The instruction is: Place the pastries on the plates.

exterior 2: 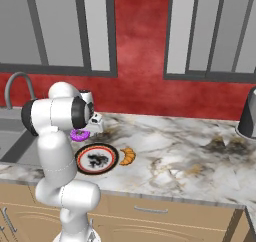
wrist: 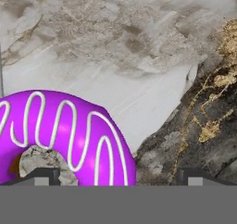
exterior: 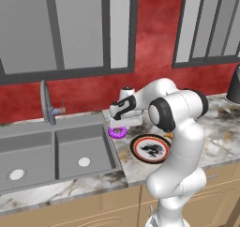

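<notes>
Now pincer [wrist: 118,174] spread wide over glossy purple ring donut [wrist: 65,135], white squiggle icing, on veined marble counter [wrist: 139,47].

Base cams behind arm, share counter [exterior: 220,127]; hand cam close over donut [wrist: 65,135].

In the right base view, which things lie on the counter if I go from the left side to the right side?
Purple donut → red-rimmed plate → croissant → dark appliance at the right edge.
</notes>
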